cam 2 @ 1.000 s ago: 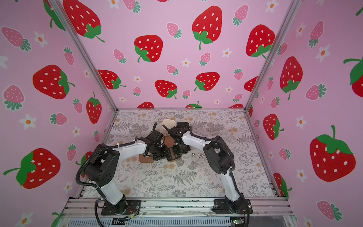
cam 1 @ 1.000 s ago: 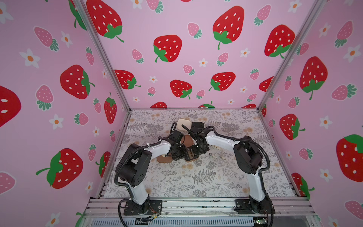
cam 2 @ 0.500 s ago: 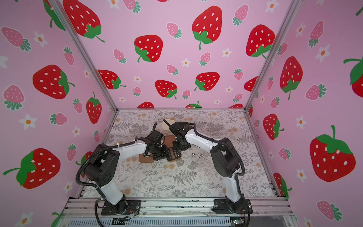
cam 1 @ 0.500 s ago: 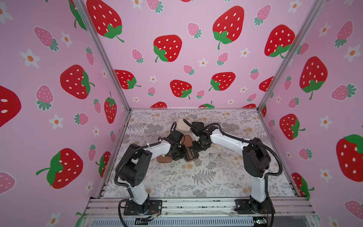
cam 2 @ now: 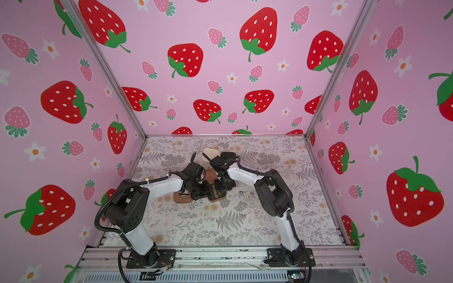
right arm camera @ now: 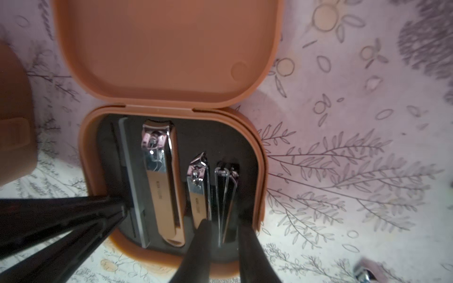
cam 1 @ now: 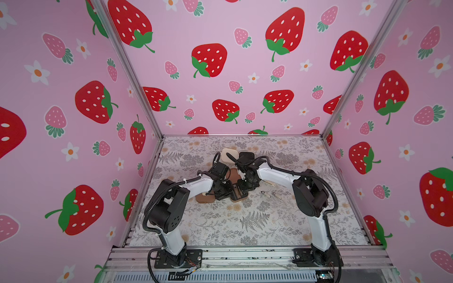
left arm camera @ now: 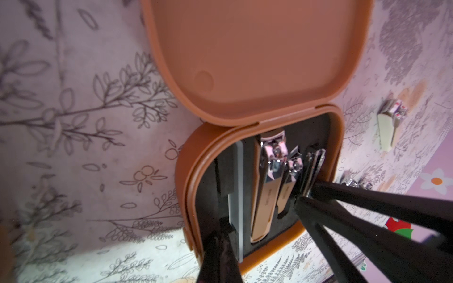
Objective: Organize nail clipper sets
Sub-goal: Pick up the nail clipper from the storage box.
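Nearest us, low in both top views, spreads the pale cloth (cam 1: 247, 220), printed with grey ferns. At mid-frame on it lies the open brown case (cam 1: 239, 194), a rounded square of smooth matte plastic, its lid (cam 1: 232, 175) laid back toward the upper frame. The left gripper (right arm camera: 122, 209) has its fingers pressed together, tip down at the black slotted insert (right arm camera: 245, 152) just beside the flat grey file (right arm camera: 133, 176). The right gripper (right arm camera: 224, 225) holds its fingers apart, one on each side of the tweezers (right arm camera: 224, 191), slivers of insert showing between. We see file, large clipper (right arm camera: 161, 181), small clipper (right arm camera: 198, 186) and tweezers lying parallel, long axes running from front edge to hinge (right arm camera: 159, 106); the mirror-bright cutting heads point at the hinge, the levers are brushed bronze, and the thin steel tweezers taper toward the front edge. Left of this case sits a closed brown case (cam 1: 204, 198); to its right, loose metal tools (cam 1: 276, 195) lie on the cloth. Farthest, at upper centre, rests the cream case (cam 1: 229, 156)
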